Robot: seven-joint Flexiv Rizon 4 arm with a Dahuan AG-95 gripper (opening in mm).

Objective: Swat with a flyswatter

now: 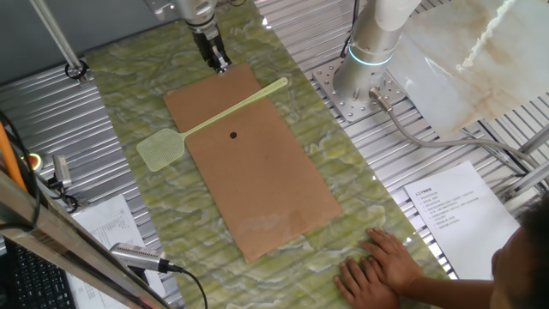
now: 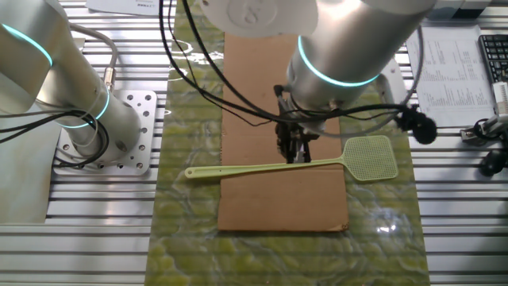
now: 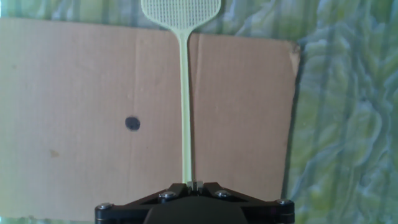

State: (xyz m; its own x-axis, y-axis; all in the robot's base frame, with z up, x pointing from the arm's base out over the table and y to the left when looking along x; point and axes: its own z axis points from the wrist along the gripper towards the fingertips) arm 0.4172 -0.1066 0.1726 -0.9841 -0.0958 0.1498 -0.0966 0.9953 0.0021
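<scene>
- Saw the claw [image 1: 221,63] hanging over the far edge of the brown board [image 1: 257,172] in one fixed view, fingers drawn narrow, nearly meeting, with nothing visibly between them.
- Found the flyswatter [image 1: 223,113] lying flat and slantwise across that board, apart from the claw and nearer the camera than it in this view.
- Placed the claw [image 2: 295,155] directly over the mid-handle of the flyswatter [image 2: 262,168] in the other fixed view, mesh head [image 2: 371,156] off the board's edge to one side, handle tip off to the other; could not tell any touch from there.
- Showed, in the hand view only, the handle of the flyswatter [image 3: 185,93] running straight ahead from the slim gap of the claw [image 3: 193,185].
- Caught a dark spot [image 3: 132,123] on the board [image 3: 74,81] beside the handle; hidden behind the arm in the other fixed view.
- Caught a person's hands [image 1: 369,279] on the green marbled tabletop [image 1: 343,172], close by the board's near end, in one fixed view alone.
</scene>
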